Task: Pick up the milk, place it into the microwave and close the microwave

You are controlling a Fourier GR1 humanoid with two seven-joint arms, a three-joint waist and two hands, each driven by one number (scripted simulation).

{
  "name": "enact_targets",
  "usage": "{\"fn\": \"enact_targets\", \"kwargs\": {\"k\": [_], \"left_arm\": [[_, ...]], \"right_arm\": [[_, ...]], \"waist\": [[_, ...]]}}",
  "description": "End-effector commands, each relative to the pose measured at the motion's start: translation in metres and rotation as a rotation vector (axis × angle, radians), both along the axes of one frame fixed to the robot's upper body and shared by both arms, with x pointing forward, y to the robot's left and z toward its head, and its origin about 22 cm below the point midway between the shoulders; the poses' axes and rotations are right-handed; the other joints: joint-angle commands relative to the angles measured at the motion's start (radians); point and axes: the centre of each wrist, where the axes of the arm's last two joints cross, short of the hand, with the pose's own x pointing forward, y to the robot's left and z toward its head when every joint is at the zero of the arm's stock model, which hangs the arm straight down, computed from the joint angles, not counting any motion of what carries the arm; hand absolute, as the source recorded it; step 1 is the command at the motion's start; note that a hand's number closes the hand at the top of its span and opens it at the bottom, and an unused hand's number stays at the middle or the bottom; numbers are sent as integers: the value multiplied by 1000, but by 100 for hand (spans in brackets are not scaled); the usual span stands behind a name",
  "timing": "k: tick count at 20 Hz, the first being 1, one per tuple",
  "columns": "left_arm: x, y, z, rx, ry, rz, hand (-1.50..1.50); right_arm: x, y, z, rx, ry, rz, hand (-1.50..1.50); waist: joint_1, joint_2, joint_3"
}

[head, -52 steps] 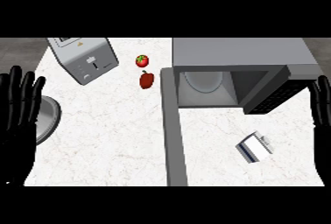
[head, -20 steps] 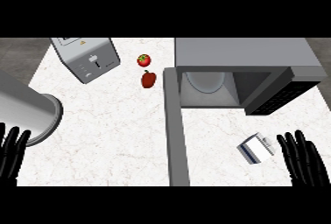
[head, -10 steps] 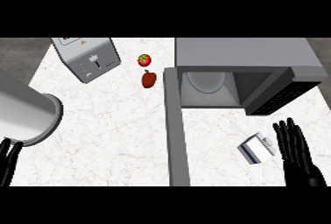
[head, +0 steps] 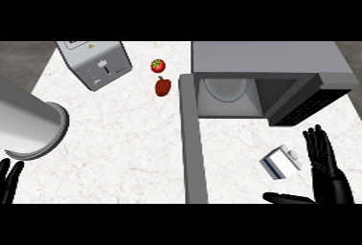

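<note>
The step in hand is the reach for the milk (head: 281, 163), a small white and blue carton that lies tipped on the worktop (head: 127, 143) at about five o'clock in the view, below the microwave (head: 265, 79) and clear of it. The right hand (head: 324, 167) hovers just beside the carton on its three o'clock side, fingers (head: 317, 146) straight and released, thumb spread out low toward six o'clock; nothing is grasped yet. The left hand (head: 8, 179) shows only as relaxed fingertips at the eight o'clock edge, resting and holding nothing. The microwave stands open, its door (head: 309, 103) swung out toward six o'clock and its white cavity bare to view, so the way in looks free. The next move likely calls for the right hand to slide toward nine o'clock, close fingers and thumb round the carton, lift it and carry it toward twelve o'clock into the cavity. A toaster (head: 96, 64), a tomato (head: 158, 65) and a red pepper (head: 163, 86) sit well away at eleven o'clock.
</note>
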Motion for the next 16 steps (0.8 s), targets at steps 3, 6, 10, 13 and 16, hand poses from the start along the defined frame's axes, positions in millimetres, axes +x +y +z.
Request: {"fn": "enact_targets", "kwargs": {"k": [3, 6, 10, 13, 16], "left_arm": [[7, 0, -11, 3, -15, 0, -150], [1, 3, -7, -10, 7, 4, -150], [-11, -11, -1, 4, -6, -1, -150], [-10, 2, -8, 8, 12, -1, -150], [-6, 7, 3, -16, -5, 9, -150]], "right_arm": [[2, -34, -21, -17, 25, -36, -150], [14, -51, -36, -20, 38, -21, -150], [-2, -65, -55, -35, 65, 9, -150], [18, -55, -75, -61, 99, 19, -150], [32, -36, -76, -72, 123, 30, -150]], "waist": [[-2, 0, 0], [0, 1, 0], [1, 0, 0], [4, 1, 0], [3, 1, 0]]}}
